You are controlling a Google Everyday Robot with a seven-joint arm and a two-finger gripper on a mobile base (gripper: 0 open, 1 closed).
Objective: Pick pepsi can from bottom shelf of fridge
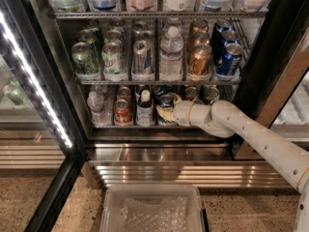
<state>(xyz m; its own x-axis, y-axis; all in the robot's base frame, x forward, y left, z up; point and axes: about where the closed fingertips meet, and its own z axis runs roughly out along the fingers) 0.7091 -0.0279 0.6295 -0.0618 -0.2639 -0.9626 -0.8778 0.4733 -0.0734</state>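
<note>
From my station, the fridge (pixel 54 83) stood open. On the bottom shelf (pixel 108 126) I read, left to right, a red can (pixel 121 111), a small bottle (pixel 145 109), then the pepsi can (pixel 166 101), upright on the rack. By my judgement the reach was done, and the lift and pull-out were left. The gripper (pixel 165 114) was inside the shelf, touching the can's lower front. I couldn't tell whether the claw had closed on it. The arm (pixel 251 134) ran off right.
</note>
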